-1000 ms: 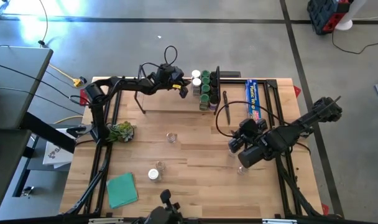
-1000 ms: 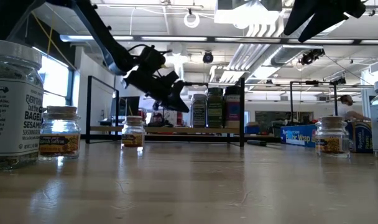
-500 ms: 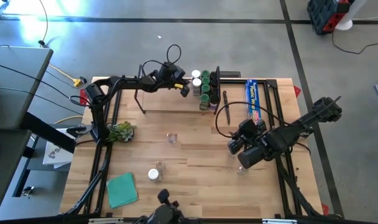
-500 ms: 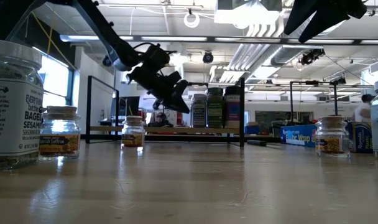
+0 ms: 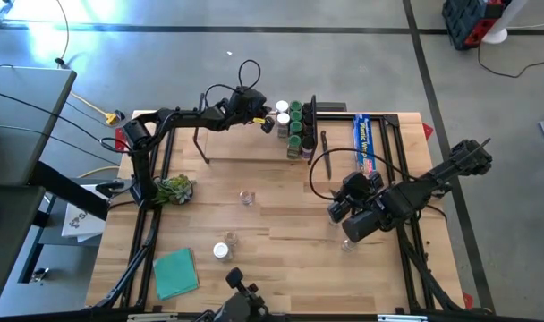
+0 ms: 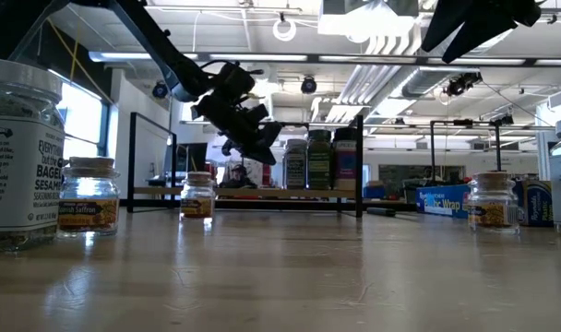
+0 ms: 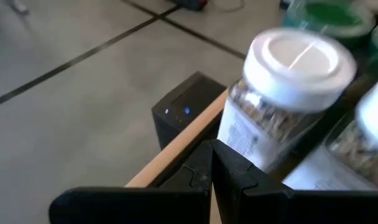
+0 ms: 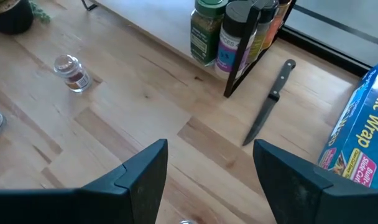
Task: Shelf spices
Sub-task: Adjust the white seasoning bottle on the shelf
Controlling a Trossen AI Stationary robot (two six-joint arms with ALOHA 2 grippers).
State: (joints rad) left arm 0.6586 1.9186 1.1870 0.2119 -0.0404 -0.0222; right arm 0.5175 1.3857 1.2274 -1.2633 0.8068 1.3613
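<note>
My left fingers are pressed together just short of a white-lidded jar; looks light, slick and breakable, so I'd pinch mid-body.

Looking level across my table, the big jar nearest the camera reads "EVERYTHING… BAGEL SESAME". The blue box past my right arm says "WRAP"; it shows as "Wrap" at table height.
</note>
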